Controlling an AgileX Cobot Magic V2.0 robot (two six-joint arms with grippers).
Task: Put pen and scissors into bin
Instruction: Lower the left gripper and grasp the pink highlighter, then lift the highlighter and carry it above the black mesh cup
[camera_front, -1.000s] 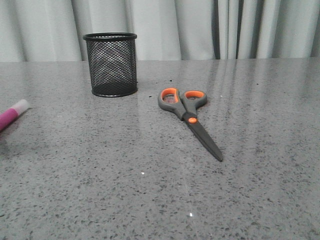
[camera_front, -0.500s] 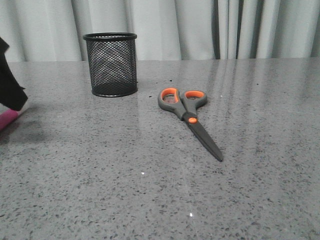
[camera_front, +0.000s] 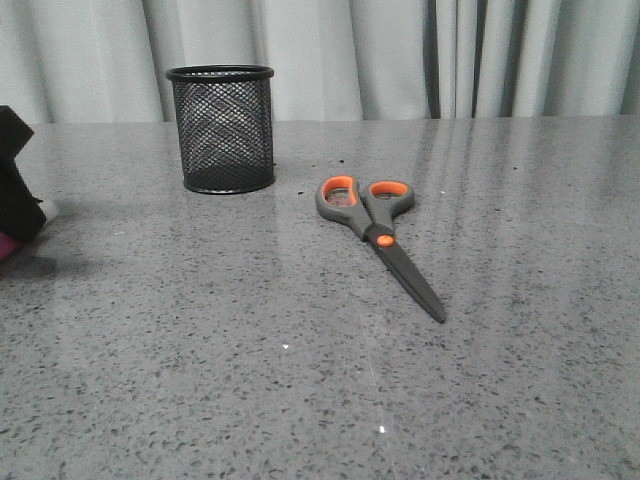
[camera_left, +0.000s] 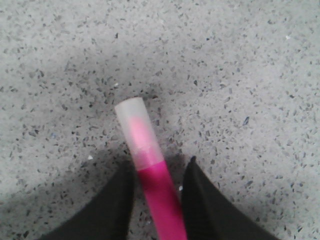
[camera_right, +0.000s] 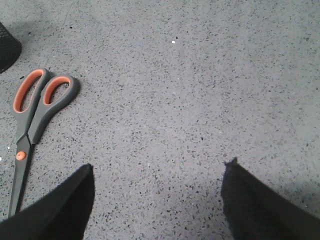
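The left gripper (camera_left: 156, 200) straddles the pink pen (camera_left: 150, 175), left of the mesh bin (camera_front: 221, 130), jaws slightly apart, not visibly clamping. Closing off-centre could roll it away. The right gripper (camera_right: 157, 192) gapes empty near the scissors (camera_right: 32, 120).

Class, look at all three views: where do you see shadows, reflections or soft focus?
Front view: pale curtain streaks reflect on the glossy table; a shadow sits under the left gripper. Left wrist view: dark shadow surrounds the pen between the fingers; slightly soft. Right wrist view: even light, scissors sharp, faint shadow near the right gripper.
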